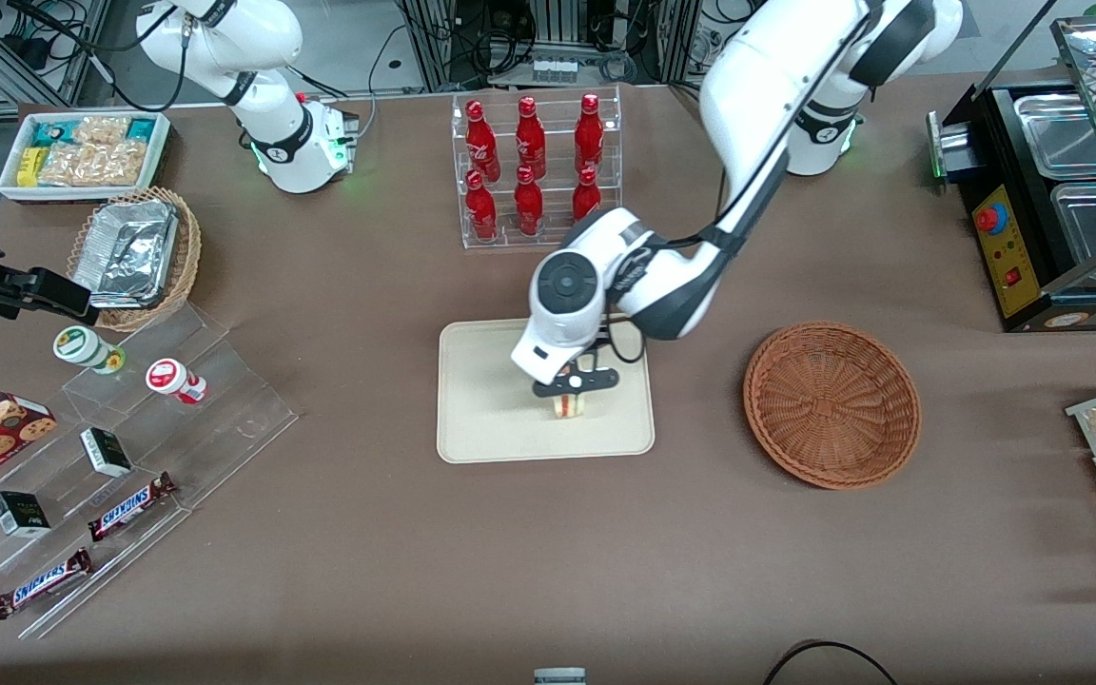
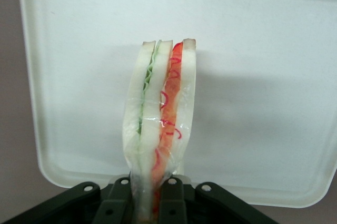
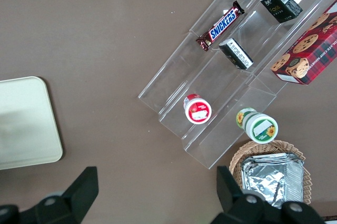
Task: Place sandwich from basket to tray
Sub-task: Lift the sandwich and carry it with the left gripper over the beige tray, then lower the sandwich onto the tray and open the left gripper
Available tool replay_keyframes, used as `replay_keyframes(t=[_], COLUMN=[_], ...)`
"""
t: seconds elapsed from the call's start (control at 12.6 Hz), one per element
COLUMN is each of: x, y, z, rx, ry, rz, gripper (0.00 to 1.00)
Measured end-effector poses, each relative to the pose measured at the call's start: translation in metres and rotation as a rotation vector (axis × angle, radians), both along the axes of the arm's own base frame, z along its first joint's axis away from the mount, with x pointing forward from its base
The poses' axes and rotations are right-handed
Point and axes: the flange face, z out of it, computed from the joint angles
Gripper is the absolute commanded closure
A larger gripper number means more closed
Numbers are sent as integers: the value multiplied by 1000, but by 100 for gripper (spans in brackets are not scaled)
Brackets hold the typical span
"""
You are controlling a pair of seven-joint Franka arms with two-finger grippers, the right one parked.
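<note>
Over the cream tray on the brown table, the claw clamps the sandwich.

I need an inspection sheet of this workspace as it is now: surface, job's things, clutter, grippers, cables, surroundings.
Surface: brown table, no spills seen.
Job's things: sandwich held over the tray; basket empty, toward the working arm's end.
Clutter: red bottles in a clear rack; Snickers bars, small boxes and cups on clear steps; foil containers in a tan basket; white bin of snacks.
Grippers: gripper above the tray, fingers shut on the sandwich.
Cables: black cable at the table's near edge.
Surroundings: black warmer cabinet.
</note>
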Motion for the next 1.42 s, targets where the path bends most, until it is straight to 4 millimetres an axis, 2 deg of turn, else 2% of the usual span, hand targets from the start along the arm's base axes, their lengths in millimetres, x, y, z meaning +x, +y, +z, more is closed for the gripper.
replay_keyframes(t=[0.16,0.32,0.95,1.03,1.11,1.19,1.42], x=[-9,-7,3,4,4,4,5], y=[-19,-28,-28,-29,-29,-29,-29], z=[-8,-7,-23,-24,-27,-30,-33], rx=[31,47,59,56,57,58,64], ry=[17,22,11,5,6,7,-4], rz=[9,15,68,85,93,97,92], gripper=[100,100,100,95,41,0,0])
